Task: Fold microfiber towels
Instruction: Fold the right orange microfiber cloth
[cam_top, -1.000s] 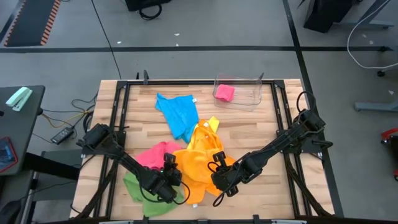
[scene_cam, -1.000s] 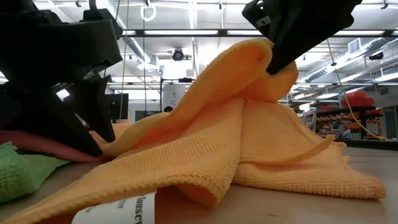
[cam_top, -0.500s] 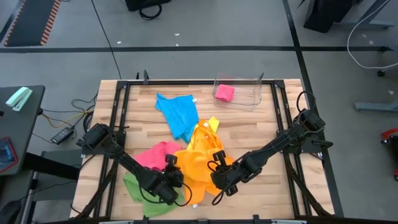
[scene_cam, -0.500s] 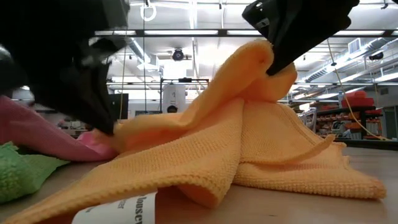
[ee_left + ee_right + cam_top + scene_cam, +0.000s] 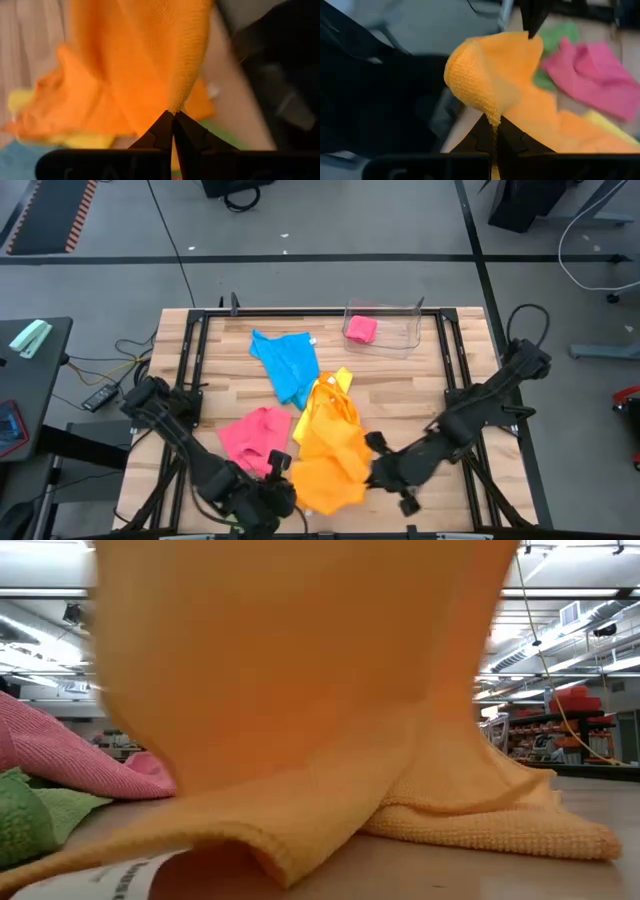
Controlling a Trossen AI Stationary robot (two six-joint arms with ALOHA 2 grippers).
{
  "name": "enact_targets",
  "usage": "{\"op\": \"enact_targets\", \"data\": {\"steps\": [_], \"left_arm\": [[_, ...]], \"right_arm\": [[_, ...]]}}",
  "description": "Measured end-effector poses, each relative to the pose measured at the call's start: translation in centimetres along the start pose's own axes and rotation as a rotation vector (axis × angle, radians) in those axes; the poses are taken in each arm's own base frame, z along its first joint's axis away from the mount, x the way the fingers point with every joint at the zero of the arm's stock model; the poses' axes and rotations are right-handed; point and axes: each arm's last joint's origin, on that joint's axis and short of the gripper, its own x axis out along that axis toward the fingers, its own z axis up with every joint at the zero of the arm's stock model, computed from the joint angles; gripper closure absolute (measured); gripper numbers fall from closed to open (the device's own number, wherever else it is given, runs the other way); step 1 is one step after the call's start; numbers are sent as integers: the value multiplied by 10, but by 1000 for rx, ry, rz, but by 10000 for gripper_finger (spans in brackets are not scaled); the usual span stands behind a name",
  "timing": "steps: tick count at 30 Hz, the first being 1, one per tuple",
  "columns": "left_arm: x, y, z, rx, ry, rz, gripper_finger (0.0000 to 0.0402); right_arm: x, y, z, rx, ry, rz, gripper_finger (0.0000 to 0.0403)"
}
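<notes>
Spreading looks underway: left gripper (image 5: 172,116) and right gripper (image 5: 494,122) each pinch the orange towel (image 5: 330,455) aloft; next probably lay it flat.

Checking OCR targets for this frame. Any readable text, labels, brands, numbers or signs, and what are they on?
White care label on the orange towel, low view: dark print is visible but cut off and blurred, not readable.
Small white tag on the blue towel, high view: too small to read.
Red bins and shelving in the room behind: no legible signs.
Nothing else carries text.
</notes>
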Motion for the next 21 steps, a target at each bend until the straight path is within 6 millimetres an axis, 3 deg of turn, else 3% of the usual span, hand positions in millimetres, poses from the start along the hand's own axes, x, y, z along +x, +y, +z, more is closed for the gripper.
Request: {"op": "enact_targets", "data": {"steps": [5, 9, 15, 21], "left_arm": [[-55, 11, 29, 31, -113, -42, 394], [-85, 27, 46, -9, -200, -55, 388], [-98, 53, 50, -31, -178, -18, 394], [-88, 70, 33, -105, 25, 54, 386]], "right_arm": [[-46, 22, 18, -33, -136, 86, 393], [-70, 36, 26, -54, -202, 134, 393], [-89, 41, 32, -54, -192, 124, 393], [-76, 9, 8, -47, 27, -205, 393]]}}
